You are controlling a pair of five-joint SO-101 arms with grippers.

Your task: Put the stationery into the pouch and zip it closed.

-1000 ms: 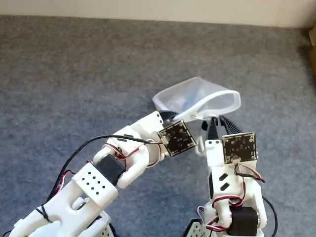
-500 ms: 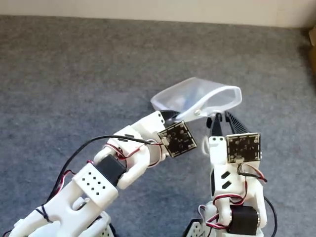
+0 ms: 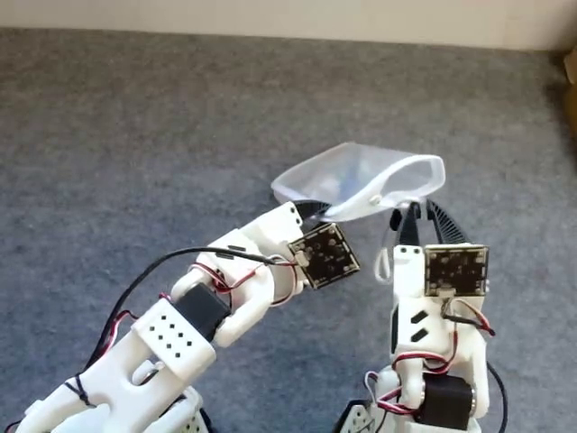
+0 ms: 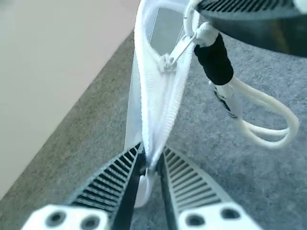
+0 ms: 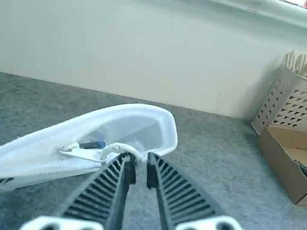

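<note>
On grey carpet (image 3: 135,135), translucent pouch (image 3: 352,176), toothed zipper (image 4: 158,96), looped white cord (image 4: 254,133)

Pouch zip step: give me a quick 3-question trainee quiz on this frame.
1. Which gripper holds the pull cord?
2. The left gripper is shut on: A) the zipper end of the pouch, B) the pull cord, C) nothing.
3. True or false: the pouch is fully zipped.

Key: 1 the right gripper; 2 A; 3 false, its mouth gapes open past the slider.
</note>
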